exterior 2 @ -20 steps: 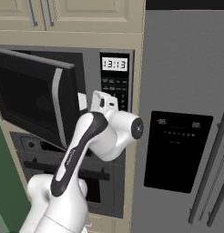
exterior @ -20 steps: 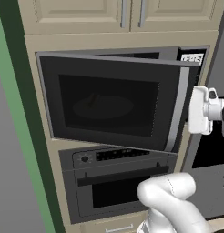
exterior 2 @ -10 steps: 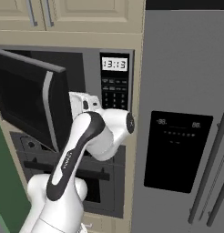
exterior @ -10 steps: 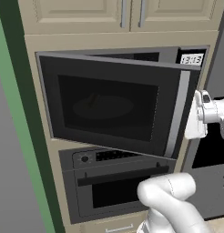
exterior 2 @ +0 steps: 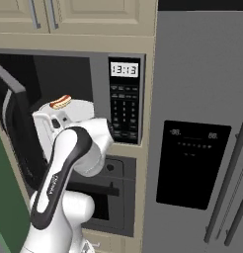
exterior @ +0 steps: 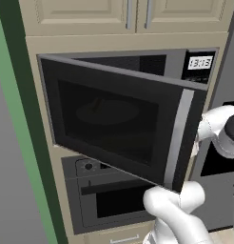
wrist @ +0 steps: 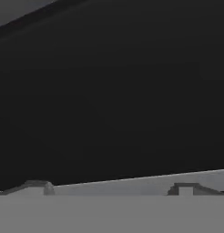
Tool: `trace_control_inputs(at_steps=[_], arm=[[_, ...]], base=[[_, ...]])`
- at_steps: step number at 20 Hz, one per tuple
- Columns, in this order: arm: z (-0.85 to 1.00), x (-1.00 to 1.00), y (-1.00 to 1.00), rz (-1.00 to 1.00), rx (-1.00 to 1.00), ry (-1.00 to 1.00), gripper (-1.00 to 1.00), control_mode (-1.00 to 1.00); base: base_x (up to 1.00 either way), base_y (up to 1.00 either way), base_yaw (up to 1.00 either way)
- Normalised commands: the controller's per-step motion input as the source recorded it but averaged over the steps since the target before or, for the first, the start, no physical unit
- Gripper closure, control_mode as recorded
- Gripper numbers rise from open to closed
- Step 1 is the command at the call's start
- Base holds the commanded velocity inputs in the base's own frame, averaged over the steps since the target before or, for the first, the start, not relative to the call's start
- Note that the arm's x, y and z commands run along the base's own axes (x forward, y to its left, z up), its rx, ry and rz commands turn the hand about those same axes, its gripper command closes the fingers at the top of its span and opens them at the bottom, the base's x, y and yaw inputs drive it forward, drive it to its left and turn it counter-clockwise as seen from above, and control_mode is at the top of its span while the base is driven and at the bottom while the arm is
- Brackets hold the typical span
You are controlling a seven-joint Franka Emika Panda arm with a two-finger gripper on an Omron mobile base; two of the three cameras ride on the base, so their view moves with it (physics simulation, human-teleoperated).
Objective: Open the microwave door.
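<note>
Dark grey microwave door (exterior: 119, 121): rectangular panel with a darker tinted window, hinged at its left edge and swung well out from the cabinet front. A tall silver bar handle (exterior: 177, 138) runs down its free right edge. From the right base camera the door appears nearly edge-on at far left (exterior 2: 12, 123).

Microwave (exterior 2: 124, 101): built-in dark grey box set in a cream cabinet. Black keypad panel with a white clock display (exterior 2: 123, 69) on its right side. Cavity open to view, holding a hot dog (exterior 2: 60, 102).

Oven (exterior: 109, 195): smaller dark unit directly below the microwave, with a horizontal handle.

Refrigerator (exterior 2: 202, 128): grey, just right of the microwave column, with a dark dispenser panel.

Claw (wrist: 111, 190): two light grey tips low in the hand camera, close against a dark flat surface. The tips are apart. The white arm reaches behind the door's handle edge.
</note>
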Motion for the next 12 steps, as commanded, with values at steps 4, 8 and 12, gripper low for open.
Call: trace_control_inputs(at_steps=[4, 8, 12], arm=[[-0.16, -0.48, 1.00, 0.36, 0.00, -0.19, -1.00, -1.00], [-0.03, -0.29, 1.00, 0.30, 0.02, -0.20, -1.00, -1.00], [0.00, -0.06, 1.00, 0.21, 0.06, -0.18, -1.00, -1.00]], base=[[0.00, 0.00, 0.00], [0.00, 0.00, 0.00], [0.00, 0.00, 0.00]])
